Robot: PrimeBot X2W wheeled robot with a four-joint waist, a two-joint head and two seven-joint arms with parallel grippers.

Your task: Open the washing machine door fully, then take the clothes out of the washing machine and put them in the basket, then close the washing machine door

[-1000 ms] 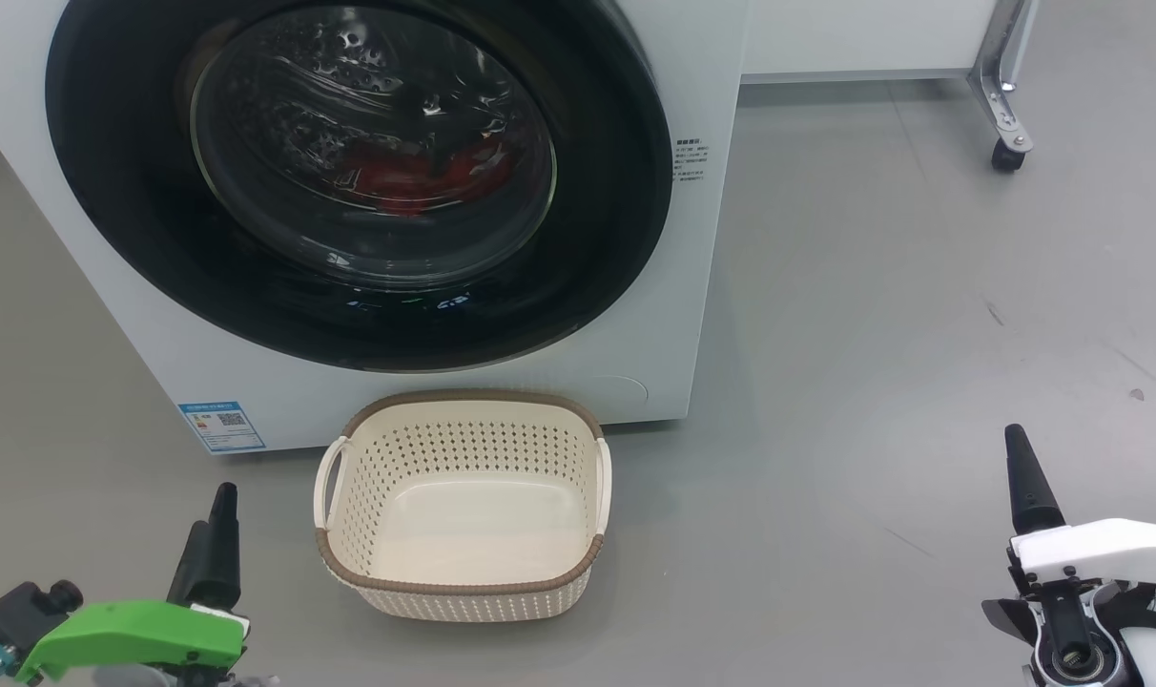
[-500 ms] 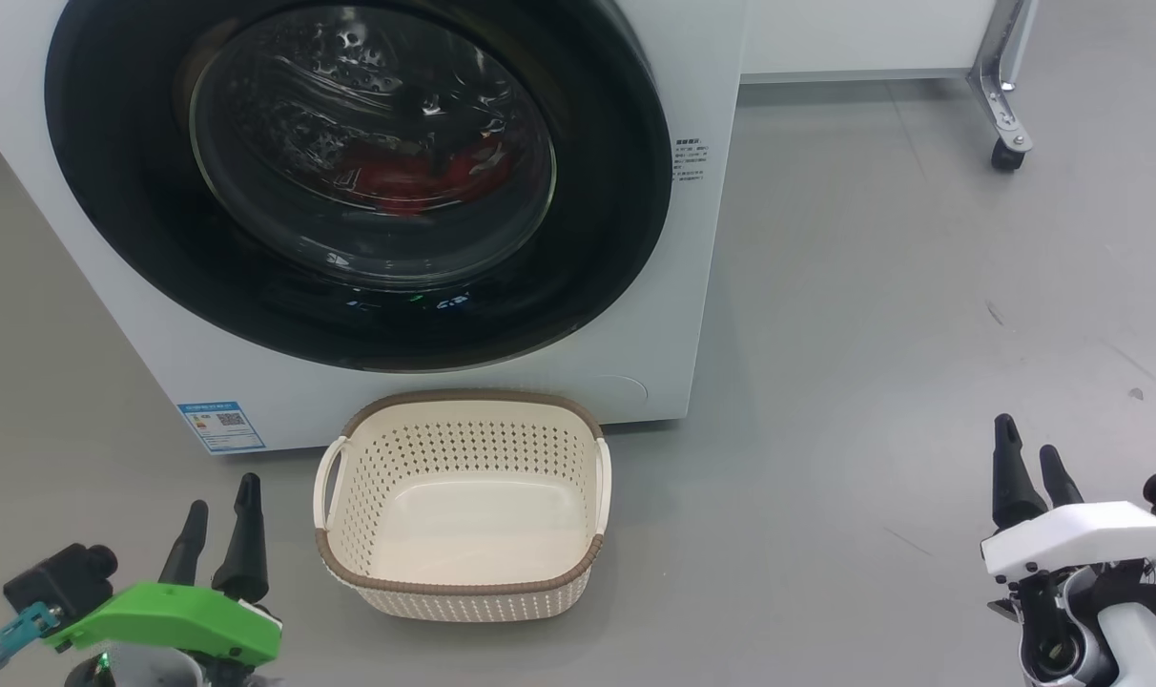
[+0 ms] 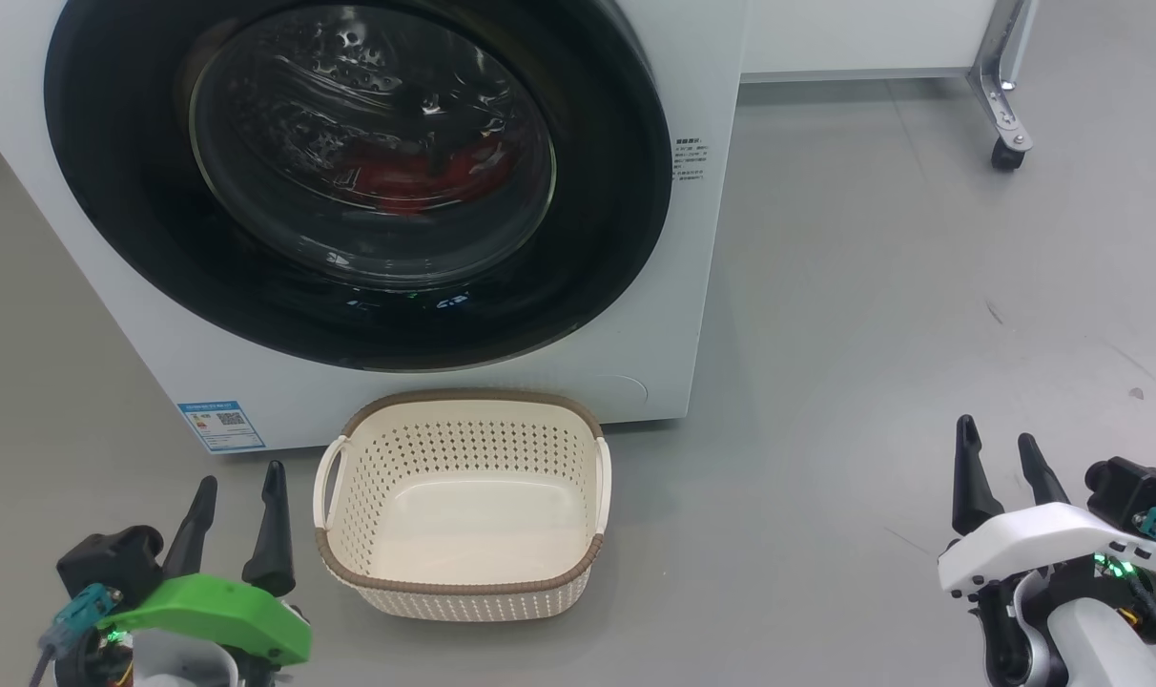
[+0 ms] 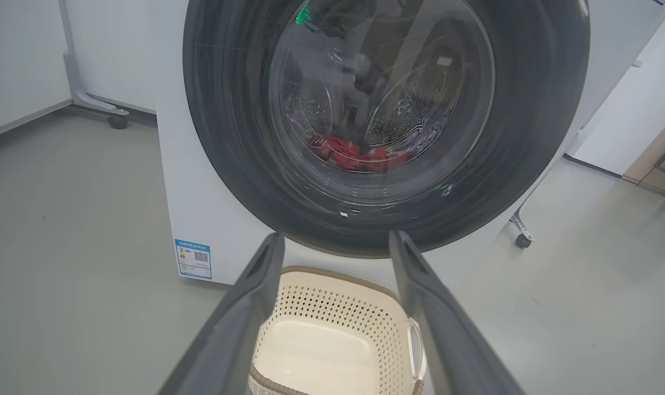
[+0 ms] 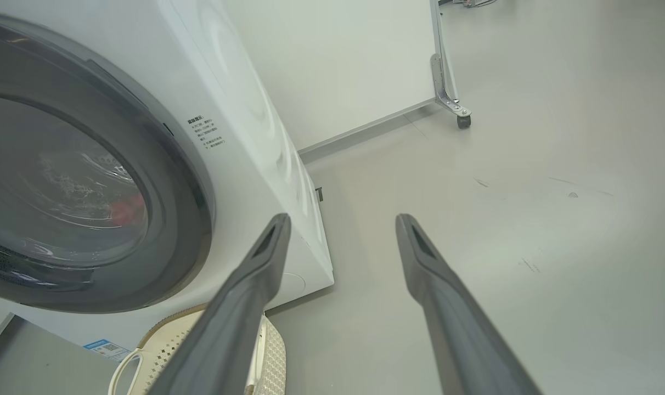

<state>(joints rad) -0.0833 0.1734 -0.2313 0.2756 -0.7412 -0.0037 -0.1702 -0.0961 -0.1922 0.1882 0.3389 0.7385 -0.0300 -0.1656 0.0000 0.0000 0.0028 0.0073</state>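
At 12 o'clock of the head view: washing machine, white front, with washing machine door seen shut, black rim flush to the panel. Red clothes are seen through the glass, low down, approx. 6 o'clock of the bowl. The basket is set on the floor at 6 o'clock of the door, close against the machine base (contact cannot be told); nothing in it. A blue label is noted at 7 o'clock of the door.

L arm: left gripper is held at 8 o'clock of the basket, just beside it, 2 fingers spread wide, nothing between them.
R arm: right gripper is held at 4 o'clock of the frame, well apart from basket and machine, fingers likewise spread, nothing held.

Step in hand (judged): step 1 of 3, door opening. Not yet begun; no contact made.

Notes for doing it well:
- Pull point to be found 1st. A small dark notch is seen on the rim at approx. 2 o'clock in the right wrist view; may be the catch, unconfirmed.
- 1 finger to be hooked behind the rim edge, not pressed on the glass.
- Pull to be drawn along the hinge arc, not straight out; hinge side cannot be told.
- Basket may sit under the swing path; clearance to be checked so the door is carried fully open.
- Idle arm to be kept clear of the swing.
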